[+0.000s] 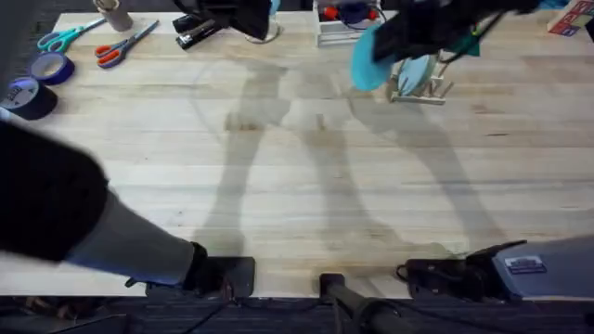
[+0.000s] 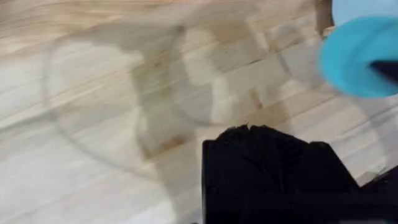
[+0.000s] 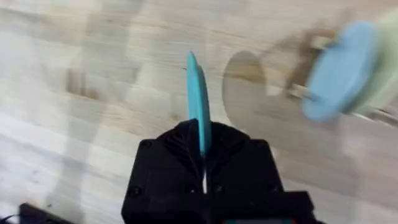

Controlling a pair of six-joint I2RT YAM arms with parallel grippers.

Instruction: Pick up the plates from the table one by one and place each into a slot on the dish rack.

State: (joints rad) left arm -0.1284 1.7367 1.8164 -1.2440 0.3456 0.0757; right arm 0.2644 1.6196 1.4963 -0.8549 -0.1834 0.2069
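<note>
The turquoise plate (image 1: 368,65) hangs on edge above the table (image 1: 297,186), just left of the dish rack (image 1: 419,89). My right gripper (image 1: 384,50) is shut on its rim. In the right wrist view the plate (image 3: 197,93) stands edge-on between the black fingers (image 3: 180,146). The rack (image 3: 311,45) holds a paler light-blue plate (image 3: 341,70), with a pale cream plate (image 3: 388,59) behind it. My left gripper (image 1: 252,24) hovers at the far edge of the table, its fingers (image 2: 249,143) together and holding nothing. The turquoise plate (image 2: 357,59) shows off to its side.
Two pairs of scissors (image 1: 60,37) (image 1: 119,46) and tape rolls (image 1: 51,67) lie at the far left. A black stapler (image 1: 195,33) and a white wire organiser (image 1: 339,26) stand along the back edge. Bare wood spans the middle and front.
</note>
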